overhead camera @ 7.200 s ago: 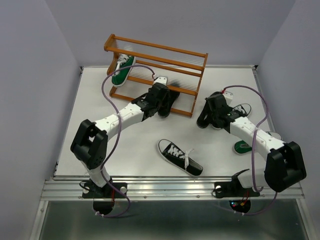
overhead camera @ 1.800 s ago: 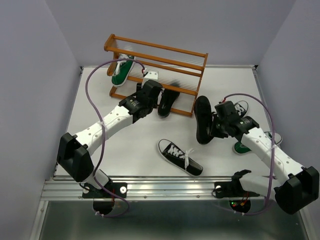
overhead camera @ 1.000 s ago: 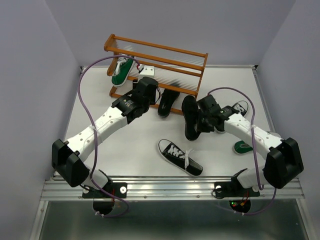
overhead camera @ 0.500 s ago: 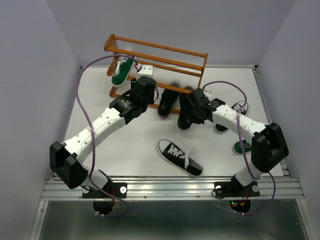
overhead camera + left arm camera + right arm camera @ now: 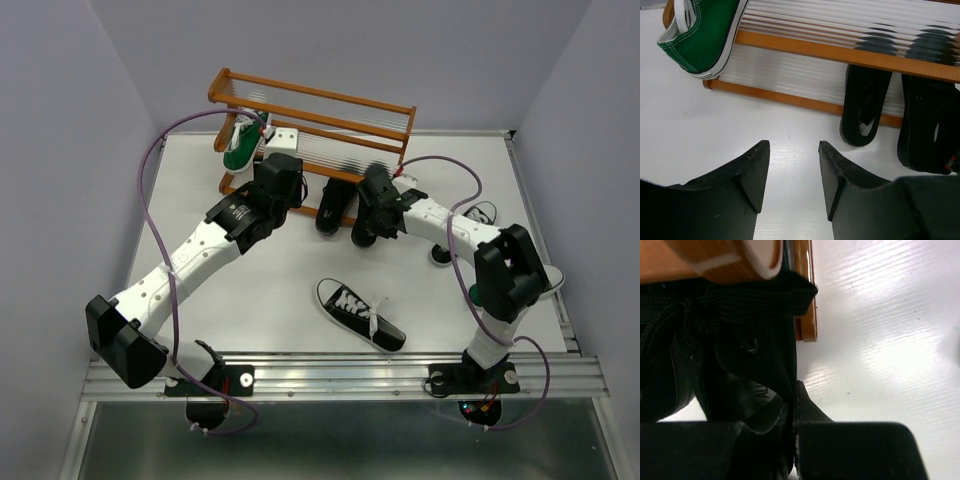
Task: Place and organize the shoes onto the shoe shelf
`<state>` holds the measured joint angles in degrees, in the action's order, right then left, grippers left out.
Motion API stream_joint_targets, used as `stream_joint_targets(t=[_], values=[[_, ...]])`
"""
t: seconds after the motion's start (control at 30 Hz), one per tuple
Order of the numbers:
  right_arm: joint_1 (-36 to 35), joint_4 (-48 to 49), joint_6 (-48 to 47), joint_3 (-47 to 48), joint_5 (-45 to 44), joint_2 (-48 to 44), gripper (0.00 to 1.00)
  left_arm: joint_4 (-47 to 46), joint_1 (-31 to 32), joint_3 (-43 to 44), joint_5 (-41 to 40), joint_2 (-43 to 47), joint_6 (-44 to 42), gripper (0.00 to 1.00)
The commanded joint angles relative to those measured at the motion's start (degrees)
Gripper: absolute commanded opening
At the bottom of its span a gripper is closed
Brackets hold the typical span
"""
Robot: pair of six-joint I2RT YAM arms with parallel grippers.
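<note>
The shoe shelf [image 5: 330, 125] stands at the back, its wooden rail [image 5: 840, 52] close ahead in the left wrist view. A green sneaker [image 5: 240, 146] [image 5: 702, 35] rests at its left end. One plain black shoe [image 5: 335, 205] [image 5: 865, 107] sits toe-in on the lower tier. My right gripper [image 5: 796, 390] [image 5: 380, 198] is shut on the collar of a second plain black shoe [image 5: 366, 222] [image 5: 755, 340] [image 5: 930, 125], right beside the first. My left gripper [image 5: 792, 145] hangs open over bare table before the shelf, holding nothing.
A black sneaker with white laces [image 5: 360, 313] lies on the table in front, between the arms. Another laced black sneaker [image 5: 482, 214] lies at the right, partly behind the right arm. Purple cables loop above both arms.
The right arm has carried the black shoe left and back, from mid-table to the shelf's lower tier beside the other black shoe. The left arm has drawn slightly left, still open.
</note>
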<state>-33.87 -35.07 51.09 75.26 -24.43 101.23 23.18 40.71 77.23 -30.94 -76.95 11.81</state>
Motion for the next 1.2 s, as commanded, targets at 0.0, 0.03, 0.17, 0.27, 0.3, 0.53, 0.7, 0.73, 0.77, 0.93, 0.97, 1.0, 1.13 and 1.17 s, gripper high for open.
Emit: stream_joint_targets(t=[0.0, 0.03, 0.17, 0.27, 0.3, 0.53, 0.7, 0.73, 0.77, 0.93, 0.97, 1.0, 1.13, 1.17], values=[[-0.5, 5.1, 2.3, 5.4, -7.7, 1.2, 0.01, -0.7, -0.4, -1.1, -1.1, 2.2, -1.3, 0.55], [-0.5, 5.0, 2.3, 5.9, -8.0, 1.7, 0.01, -0.6, -0.4, -1.1, -1.1, 2.2, -1.3, 0.55], [-0.5, 4.6, 2.4, 7.6, -9.9, 3.7, 0.01, -0.5, -0.4, -1.1, -1.2, 2.4, -1.4, 0.55], [-0.5, 4.6, 2.8, 8.2, -10.5, 4.9, 0.01, -0.3, -0.5, -1.1, -1.4, 2.5, -1.4, 0.55], [-0.5, 4.6, 2.8, 8.6, -10.6, 5.1, 0.01, -0.3, -0.5, -1.0, -1.5, 2.5, -1.4, 0.55], [-0.5, 5.1, 2.2, 7.7, -9.6, 4.5, 0.47, -0.2, -0.5, -1.5, -1.1, 2.7, -1.2, 0.55], [-0.5, 7.1, 0.2, 5.9, -7.1, 1.6, 0.53, -0.8, -0.5, -2.8, 2.8, 2.4, 0.8, 0.55], [-0.5, 7.3, 0.1, 5.6, -6.9, 1.2, 0.54, -0.9, -0.5, -3.2, 2.8, 2.5, 1.3, 0.55], [-1.0, 7.5, -0.3, 4.6, -6.3, 0.6, 0.54, -1.4, -0.5, -3.6, 4.6, 2.6, 1.7, 0.55], [-1.6, 8.4, -0.7, 0.9, -4.2, -4.7, 0.54, -2.0, -0.5, -5.7, 7.3, 2.0, 3.7, 0.55], [-1.6, 8.6, -1.1, 0.3, -3.9, -5.4, 0.55, -2.0, -0.5, -5.8, 7.6, 1.7, 3.7, 0.55], [-2.2, 8.8, -1.7, -0.7, -3.3, -6.1, 0.61, -2.1, -0.5, -5.8, 7.8, 1.6, 3.7, 0.55], [-2.8, 8.9, -3.0, -4.1, -1.9, -10.1, 0.66, -2.0, -0.5, -5.3, 7.2, 1.4, 3.2, 0.55], [-2.8, 8.9, -3.5, -4.9, -0.9, -12.0, 0.71, -2.1, -0.5, -5.2, 6.9, 1.3, 2.9, 0.55]])
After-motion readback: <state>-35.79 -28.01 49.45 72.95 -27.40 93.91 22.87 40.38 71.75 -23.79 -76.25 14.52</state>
